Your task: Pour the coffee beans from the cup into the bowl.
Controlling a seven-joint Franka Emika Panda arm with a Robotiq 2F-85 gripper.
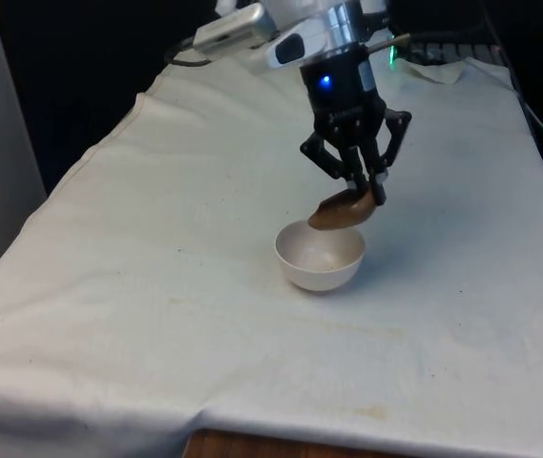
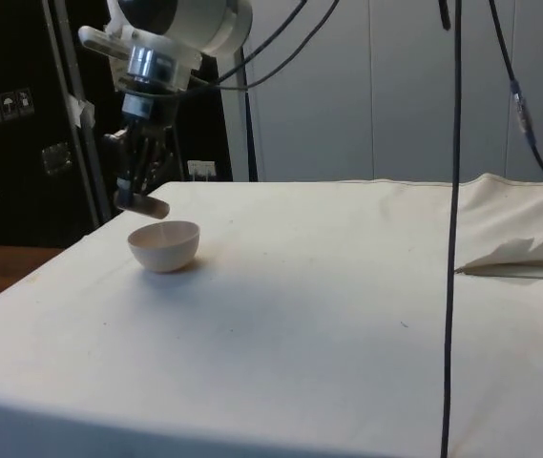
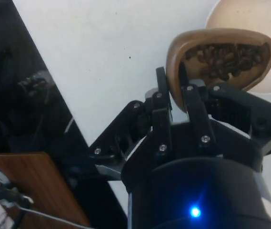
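A small brown cup [image 1: 341, 214] hangs tipped only a little just above the far rim of the white bowl [image 1: 320, 258]. My gripper [image 1: 366, 189] is shut on the cup's rim. In the wrist view the cup [image 3: 216, 55] still holds a heap of dark coffee beans [image 3: 221, 59], with its mouth facing up towards the camera. From the side, the cup [image 2: 147, 205] sits over the bowl [image 2: 164, 244] under the gripper [image 2: 135, 191]. The bowl's inside looks bare in the front view.
The white cloth covers the table, with a rumpled fold [image 2: 524, 256] at one side. A black cable [image 2: 456, 191] hangs down in the side view. The table's wooden edge [image 1: 252, 447] shows at the near side.
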